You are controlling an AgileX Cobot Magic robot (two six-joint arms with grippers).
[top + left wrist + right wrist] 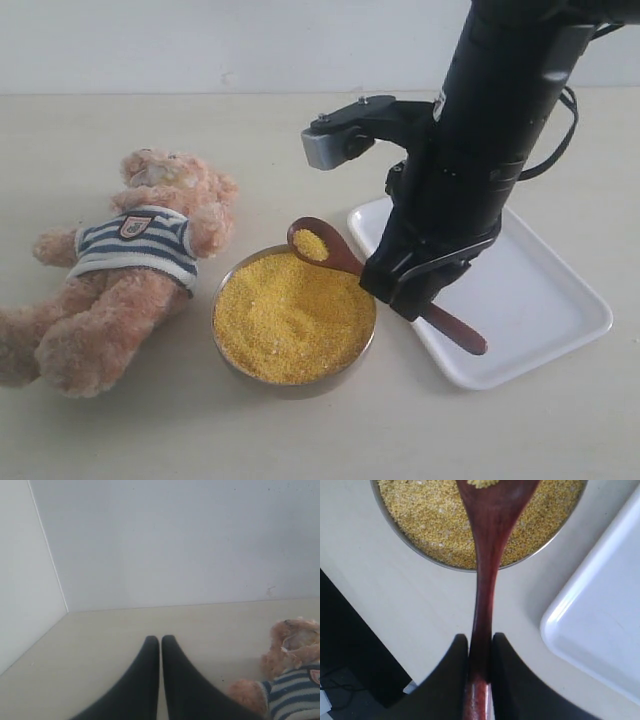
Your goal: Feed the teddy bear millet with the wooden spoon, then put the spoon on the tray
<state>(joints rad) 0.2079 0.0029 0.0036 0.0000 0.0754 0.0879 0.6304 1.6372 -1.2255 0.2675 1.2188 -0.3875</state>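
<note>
The wooden spoon (335, 255) is clamped by its handle in the right end effector (480, 642), whose two dark fingers press on it from either side. Its round head carries a small heap of yellow grains and sits over the far edge of the metal bowl (300, 386). The tail of the handle sticks out behind the fingers, over the near-left corner of the tray (540, 290). The millet (290, 320) fills the bowl almost to the rim.

The tray's rounded corner lies just beside the bowl on its right, with a narrow strip of bench (480, 430) between them. On the bowl's other side the teddy bear (130, 270) lies on its back, head toward the wall (200, 40). Its arm and hip are close to the rim, though whether they touch is not clear. The tray's white floor is bare apart from the arm above it.

Open bench runs in front of the bowl and tray, and behind the bear up to the wall. The surface is pale, matte and smooth.

The left end effector (160, 640) has its fingers pressed together with nothing between them. It is above bare bench near a corner of two plain light walls, with the bear at the side of its view.
</note>
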